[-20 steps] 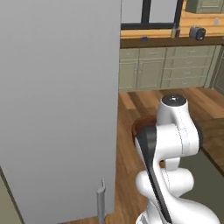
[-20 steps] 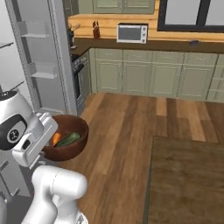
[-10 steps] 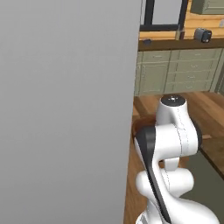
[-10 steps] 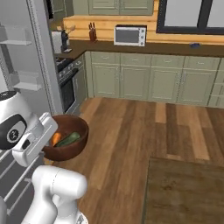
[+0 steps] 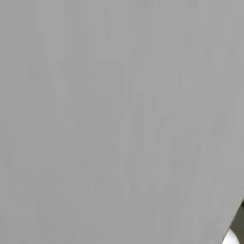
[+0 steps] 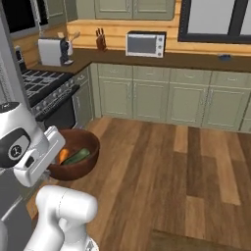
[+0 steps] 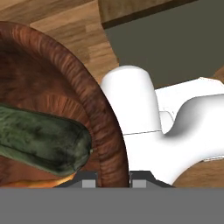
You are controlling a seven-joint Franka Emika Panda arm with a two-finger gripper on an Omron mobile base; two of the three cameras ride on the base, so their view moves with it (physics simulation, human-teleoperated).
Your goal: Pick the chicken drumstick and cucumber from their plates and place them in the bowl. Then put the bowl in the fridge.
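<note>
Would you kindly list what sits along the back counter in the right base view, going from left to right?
Coffee machine → knife block → toaster oven → small dark object under the window.

The arm rises folded at the lower left of the right base view, its white wrist bent over beside the bowl, which it holds off the floor. In the hand view the tool is clamped on the bowl's rim, one fingertip inside the wall, the other outside.
</note>
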